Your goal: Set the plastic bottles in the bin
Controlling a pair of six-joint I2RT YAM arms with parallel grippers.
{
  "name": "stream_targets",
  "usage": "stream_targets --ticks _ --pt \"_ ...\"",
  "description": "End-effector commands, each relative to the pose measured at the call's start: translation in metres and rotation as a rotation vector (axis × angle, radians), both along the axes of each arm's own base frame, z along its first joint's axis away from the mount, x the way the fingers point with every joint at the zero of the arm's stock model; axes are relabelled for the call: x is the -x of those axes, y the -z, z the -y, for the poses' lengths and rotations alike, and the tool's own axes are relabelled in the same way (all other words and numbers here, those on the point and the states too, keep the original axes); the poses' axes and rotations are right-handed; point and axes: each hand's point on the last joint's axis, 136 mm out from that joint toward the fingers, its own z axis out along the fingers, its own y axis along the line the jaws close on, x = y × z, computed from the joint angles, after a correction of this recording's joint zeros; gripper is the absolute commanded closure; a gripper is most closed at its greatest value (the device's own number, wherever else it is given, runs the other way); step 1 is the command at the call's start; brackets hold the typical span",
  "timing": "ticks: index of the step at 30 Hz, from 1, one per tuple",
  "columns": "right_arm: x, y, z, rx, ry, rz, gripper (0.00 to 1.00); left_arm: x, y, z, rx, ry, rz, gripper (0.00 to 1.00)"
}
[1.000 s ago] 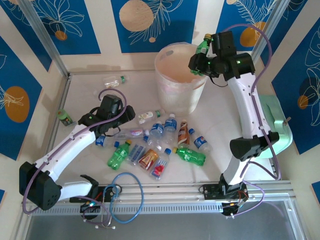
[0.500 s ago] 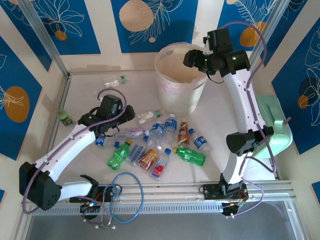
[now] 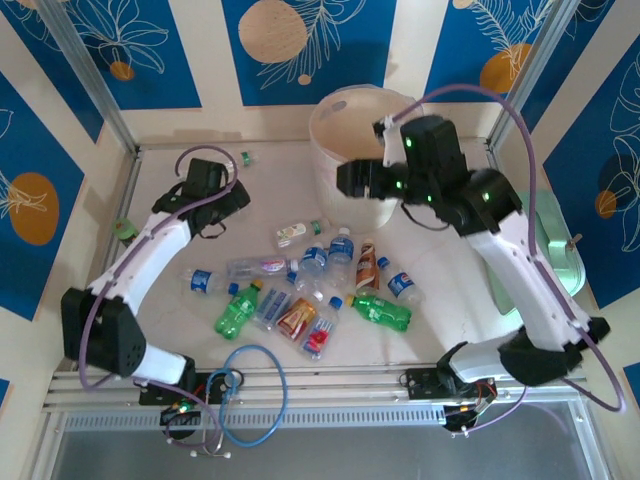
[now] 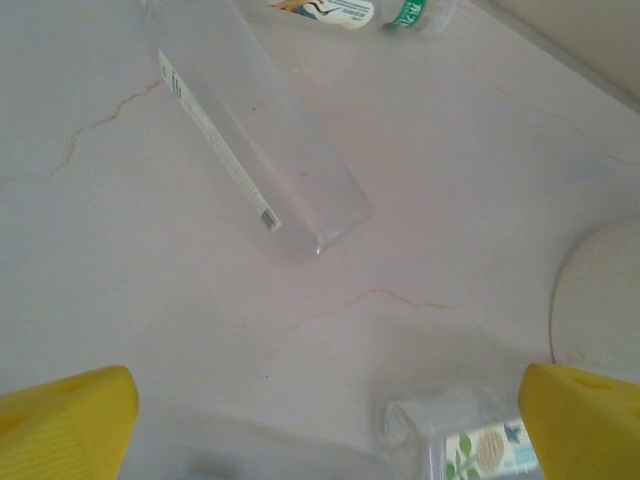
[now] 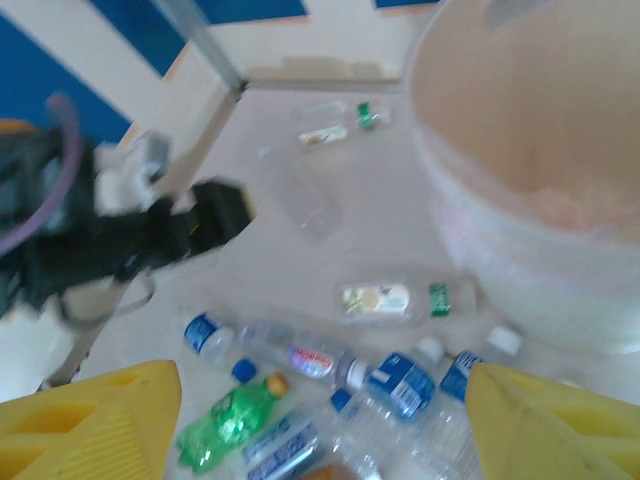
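The desk [image 4: 130, 240] looked smooth, matt, faintly veined; the plastic bottles [image 3: 297, 317] were glossy; the bin [image 5: 520, 230] wore a translucent film liner [image 5: 470, 240].

a: what's lying on the table [image 4: 150, 300]?
b: a clear bottle [image 4: 270, 140] with flat sides, down on its side, slanting from the upper left toward the middle. a strip of print runs along its left edge.
a: anything past it?
b: a small bottle [image 4: 370, 12] with a white label and a green band, near its upper end and cut off by the top edge.
a: and close in?
b: the left gripper [image 4: 325, 435], its yellow fingers [image 4: 60, 425] spread wide at the bottom corners. a third bottle [image 4: 465, 445] with a leaf-print label lies just beside the right finger. a pale rounded shape [image 4: 600, 300] sits at the right edge.
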Motion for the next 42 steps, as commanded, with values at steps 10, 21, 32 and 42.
stream_targets --ticks 10,21,32,42 --pt "0.058 0.075 -0.042 0.000 -0.112 -0.131 0.24 -0.058 0.046 -0.020 -0.019 -0.228 -0.137 0.00" --pt "0.064 0.086 -0.057 0.022 -0.142 -0.146 0.24 -0.089 0.095 -0.028 -0.035 -0.306 -0.244 0.02" --pt "0.070 0.093 -0.049 0.027 -0.129 -0.168 0.24 -0.088 0.137 -0.025 -0.037 -0.308 -0.333 0.09" --pt "0.073 0.097 -0.039 0.036 -0.106 -0.171 0.26 -0.079 0.144 -0.027 -0.054 -0.301 -0.369 0.23"
